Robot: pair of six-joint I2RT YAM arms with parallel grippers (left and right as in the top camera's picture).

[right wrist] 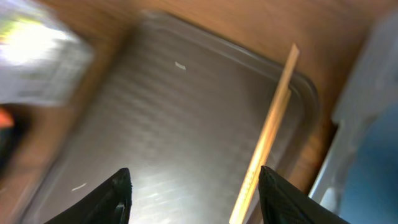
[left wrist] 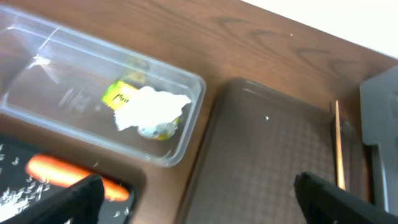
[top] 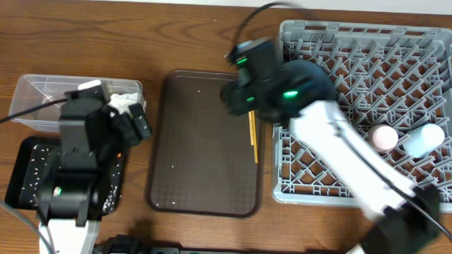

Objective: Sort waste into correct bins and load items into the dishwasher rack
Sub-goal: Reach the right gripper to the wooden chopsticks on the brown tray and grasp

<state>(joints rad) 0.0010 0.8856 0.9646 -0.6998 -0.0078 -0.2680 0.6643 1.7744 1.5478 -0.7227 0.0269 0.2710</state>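
Note:
In the clear tub [left wrist: 37,74] lie the yellow-green wrapper [left wrist: 121,94] and the crumpled white paper [left wrist: 149,109]. An orange carrot [left wrist: 56,171] and rice grains [left wrist: 18,193] sit in the black tray [top: 21,173]. Above the tub's near corner and the brown tray's edge, my left gripper [left wrist: 199,199] is open and empty. The wooden chopsticks [right wrist: 267,130] lie along the right side of the brown tray. My right gripper [right wrist: 196,199] is half open well above them, and they run close to its right finger. A pink cup [top: 382,137] and a light-blue cup [top: 425,139] stand in the grey dishwasher rack [top: 379,49].
The dark-brown serving tray [top: 203,141] fills the middle of the table, between the bins on the left and the rack on the right. My right arm stretches across the rack. A black cable [top: 268,11] loops over the table's far edge.

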